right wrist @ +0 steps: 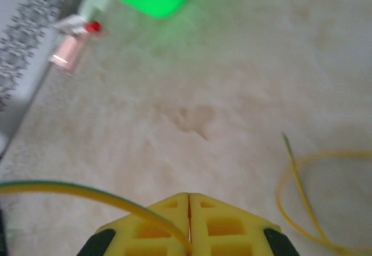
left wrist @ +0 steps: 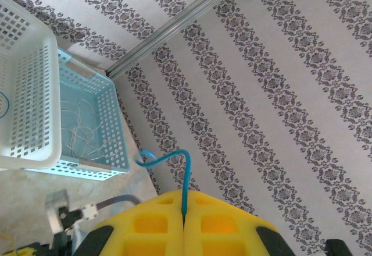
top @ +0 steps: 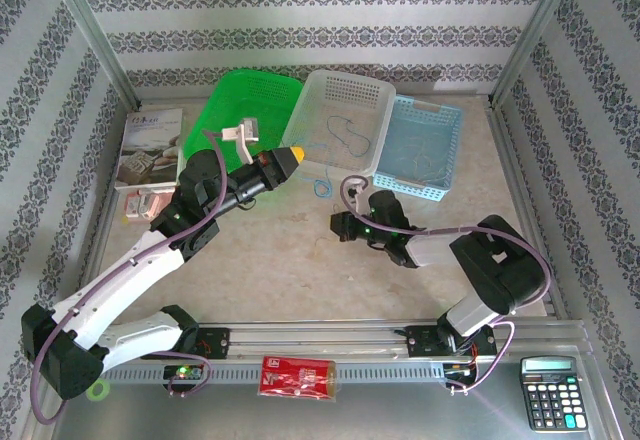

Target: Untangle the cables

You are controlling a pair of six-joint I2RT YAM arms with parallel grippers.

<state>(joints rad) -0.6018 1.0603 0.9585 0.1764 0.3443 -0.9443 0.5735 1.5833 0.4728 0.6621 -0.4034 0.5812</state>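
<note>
Top external: raised left jaws pinch blue cable; low right jaws, yellow cable.

The pale, mottled table carries three baskets past the fingers of the left gripper: a green basket to their left, a white basket just ahead, and a blue basket farther right. A booklet and a small pink box lie well to their left. A loop of yellow cable lies on the bare top just left of the fingers of the right gripper.
</note>
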